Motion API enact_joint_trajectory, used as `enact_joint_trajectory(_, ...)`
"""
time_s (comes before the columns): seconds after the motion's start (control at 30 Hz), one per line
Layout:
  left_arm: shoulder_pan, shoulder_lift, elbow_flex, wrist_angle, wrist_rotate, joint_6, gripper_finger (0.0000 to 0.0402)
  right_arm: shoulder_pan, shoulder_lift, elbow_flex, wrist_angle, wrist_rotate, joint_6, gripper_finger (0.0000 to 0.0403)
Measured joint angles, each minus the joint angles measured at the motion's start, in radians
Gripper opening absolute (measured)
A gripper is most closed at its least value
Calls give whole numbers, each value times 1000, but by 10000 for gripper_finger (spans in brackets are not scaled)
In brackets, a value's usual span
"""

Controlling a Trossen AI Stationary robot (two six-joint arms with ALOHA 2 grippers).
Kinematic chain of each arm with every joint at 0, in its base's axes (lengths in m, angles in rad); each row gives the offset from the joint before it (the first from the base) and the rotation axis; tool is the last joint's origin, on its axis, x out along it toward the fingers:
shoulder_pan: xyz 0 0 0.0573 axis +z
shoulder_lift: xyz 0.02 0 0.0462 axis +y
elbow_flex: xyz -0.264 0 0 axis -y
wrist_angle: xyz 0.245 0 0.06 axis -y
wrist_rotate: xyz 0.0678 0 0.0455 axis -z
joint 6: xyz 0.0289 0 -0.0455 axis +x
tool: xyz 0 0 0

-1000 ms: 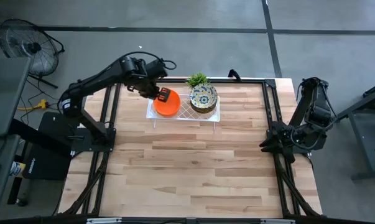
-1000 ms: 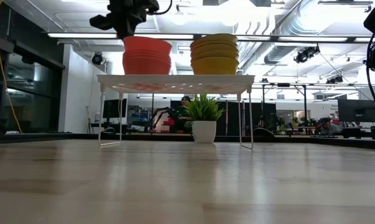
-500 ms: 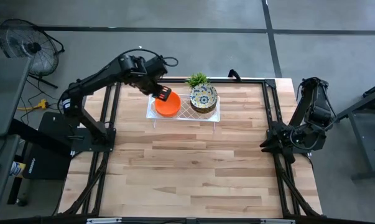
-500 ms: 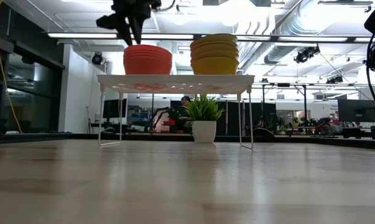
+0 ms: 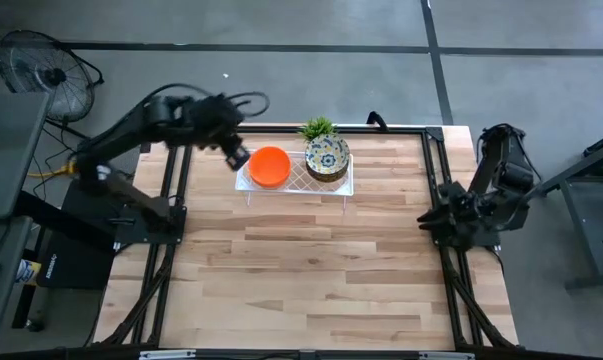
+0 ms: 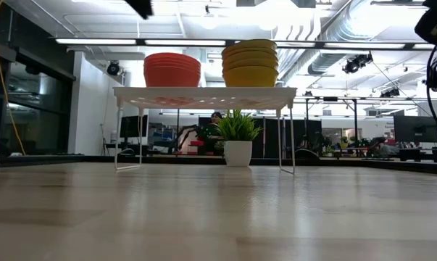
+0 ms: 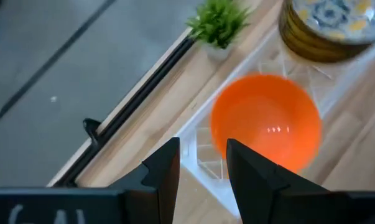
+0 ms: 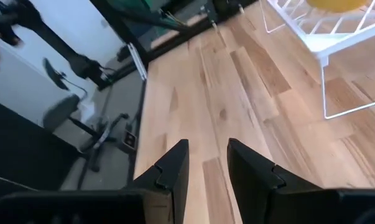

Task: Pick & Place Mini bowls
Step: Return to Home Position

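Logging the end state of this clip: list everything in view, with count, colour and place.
orange bowls: one stack, bright orange, left on shelf
patterned bowls: one stack, cream-blue-yellow, right on shelf
shelf: one, white wire, table's far edge
potted plant: one, green, behind shelf
table: one, light wood
fan: one, dark, floor left of table
left gripper: open, empty, raised beside orange bowls
right gripper: open, empty, at table's right edge

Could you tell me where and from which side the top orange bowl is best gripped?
I'd grip the top orange bowl by its rim from straight above, one finger inside, one outside: it sits nested in its stack, so only the rim is free. Take the edge away from the patterned stack, which stands close by.
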Motion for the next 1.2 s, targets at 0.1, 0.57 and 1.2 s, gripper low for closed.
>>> enact_joint_trajectory(0.1, -66, -105, -141, 91, -24, 8, 129, 0, -67, 0, 0, 17, -27, 98)
enact_joint_trajectory(0.57, -164, -834, -1319, 1062, 43, 125, 129, 0, -201, 83, 102, 222, -272, 98)
enact_joint_trajectory(1.2, -163, -1396, -1834, 1345, 177, 252, 129, -25, -56, -506, 1224, 601, -435, 98)
